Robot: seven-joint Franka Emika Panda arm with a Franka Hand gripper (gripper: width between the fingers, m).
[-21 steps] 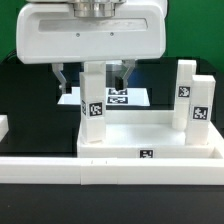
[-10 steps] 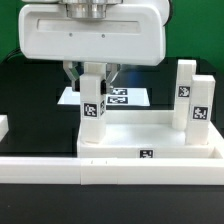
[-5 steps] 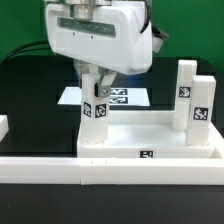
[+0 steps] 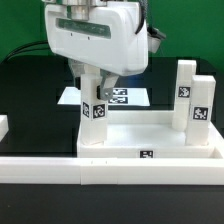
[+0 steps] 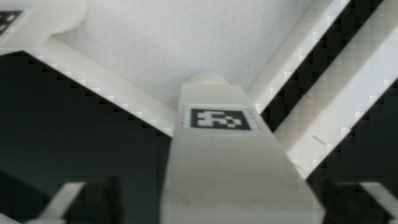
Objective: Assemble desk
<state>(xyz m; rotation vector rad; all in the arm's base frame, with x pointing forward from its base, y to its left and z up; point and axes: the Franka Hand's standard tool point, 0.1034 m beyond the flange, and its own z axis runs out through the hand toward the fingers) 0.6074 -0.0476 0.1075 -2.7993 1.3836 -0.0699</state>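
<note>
No brand or readable writing appears anywhere; the only markings you can see are black-and-white square tags, whose patterns are too small to decode.

The desk top (image 4: 150,140) lies flat on the black surface (image 4: 30,95), its long axis running across the exterior view, a narrow black gap away from the long low white border wall (image 4: 110,168) in front. One tag shows on its near rim.

Four legs stand upright, long axes vertical, one mostly hidden behind the left front leg. The leg at the exterior view's left corner (image 4: 93,110) carries two visible tags and sits under the robot's white wrist housing (image 4: 98,35). The two legs at the exterior view's right (image 4: 198,108) (image 4: 184,95) stand one behind the other, each with one tag.

The claw (image 4: 93,82) straddles the left leg; its fingers (image 4: 84,88) stand open at that post's sides, not closed upon it. In the wrist view you see the same leg (image 5: 222,150) between the finger tips (image 5: 63,200), its tag facing the camera.

The marker board (image 4: 125,97) lies behind the desk, with two tags visible.
</note>
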